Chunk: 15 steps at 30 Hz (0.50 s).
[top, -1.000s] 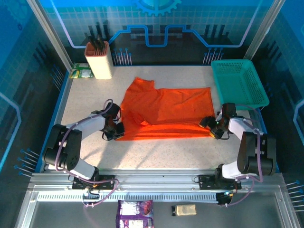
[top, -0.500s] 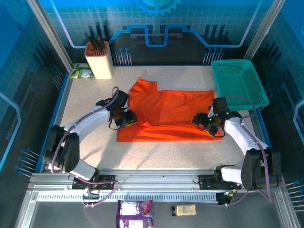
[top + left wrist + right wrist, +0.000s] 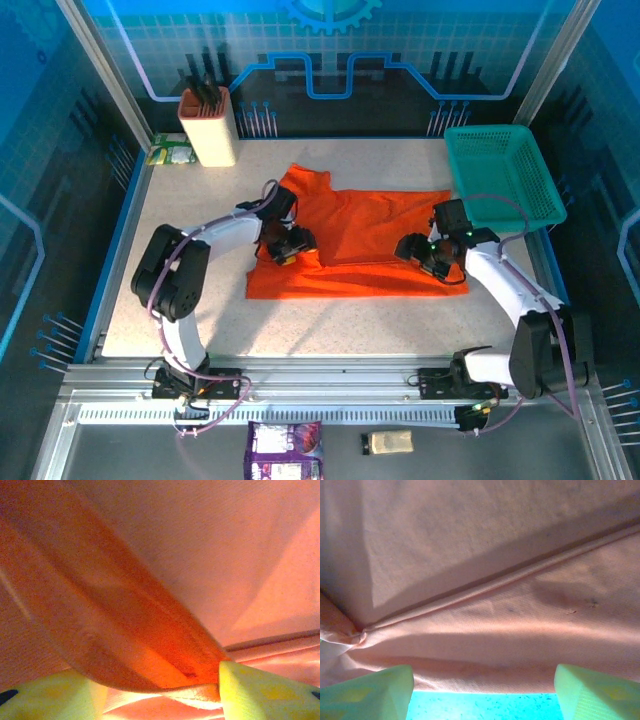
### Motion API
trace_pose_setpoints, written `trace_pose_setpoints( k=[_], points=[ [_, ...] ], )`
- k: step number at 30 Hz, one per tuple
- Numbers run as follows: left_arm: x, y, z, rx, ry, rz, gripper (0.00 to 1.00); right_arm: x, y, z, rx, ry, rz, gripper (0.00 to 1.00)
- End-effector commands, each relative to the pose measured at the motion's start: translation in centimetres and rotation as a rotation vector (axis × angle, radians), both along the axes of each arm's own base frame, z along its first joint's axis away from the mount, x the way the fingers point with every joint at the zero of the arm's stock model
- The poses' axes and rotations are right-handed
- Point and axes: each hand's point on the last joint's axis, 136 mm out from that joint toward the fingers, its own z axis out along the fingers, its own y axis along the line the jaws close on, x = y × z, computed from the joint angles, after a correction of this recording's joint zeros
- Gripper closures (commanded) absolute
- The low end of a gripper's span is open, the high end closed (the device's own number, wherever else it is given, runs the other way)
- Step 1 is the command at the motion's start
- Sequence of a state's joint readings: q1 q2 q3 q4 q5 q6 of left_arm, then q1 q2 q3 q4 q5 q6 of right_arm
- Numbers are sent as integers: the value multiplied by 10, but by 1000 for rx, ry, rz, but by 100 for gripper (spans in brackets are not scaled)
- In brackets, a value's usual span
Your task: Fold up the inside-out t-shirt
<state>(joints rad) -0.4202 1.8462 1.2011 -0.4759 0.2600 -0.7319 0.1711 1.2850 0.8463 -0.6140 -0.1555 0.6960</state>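
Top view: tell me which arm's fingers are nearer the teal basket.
The right arm's fingers, on the end of the t-shirt beside the basket; the left fingers are at the opposite end.

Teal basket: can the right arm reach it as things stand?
Probably yes. The right gripper is open over the right end of the t-shirt; the teal mesh basket sits just beyond on that side, nothing standing between.

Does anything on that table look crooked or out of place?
The orange t-shirt lies lopsided: a sleeve-like flap pokes out at its far left corner, and a loose fold bunches by the left gripper. Nothing spilled or torn.
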Motion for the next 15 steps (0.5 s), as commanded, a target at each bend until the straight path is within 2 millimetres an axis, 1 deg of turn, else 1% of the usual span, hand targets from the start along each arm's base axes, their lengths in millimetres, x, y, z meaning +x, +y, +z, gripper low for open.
trace_pose_setpoints(
  k=[1,3,6,8,11,12,14,15],
  points=[
    [22,-26,24,-63,-55,-35,40,-1,-3,14,-27,-25,-7,24],
    [33,-36,34,-69,-77,-54,40,-1,-5,16,-32,-32,-7,24],
    [43,-47,38,-81,-81,-73,41,-1,-7,16,-35,-39,1,24],
    [44,-50,45,-80,-94,-83,41,6,-4,27,-18,-73,21,24],
    [38,-41,50,-46,-110,-85,41,9,7,28,41,-89,82,24],
    [34,-36,52,-30,-117,-83,42,11,14,28,74,-94,112,24],
    [25,-27,53,-5,-118,-80,46,14,32,29,160,-107,174,25],
    [19,-22,52,10,-115,-77,50,17,42,30,203,-118,203,26]
  ],
)
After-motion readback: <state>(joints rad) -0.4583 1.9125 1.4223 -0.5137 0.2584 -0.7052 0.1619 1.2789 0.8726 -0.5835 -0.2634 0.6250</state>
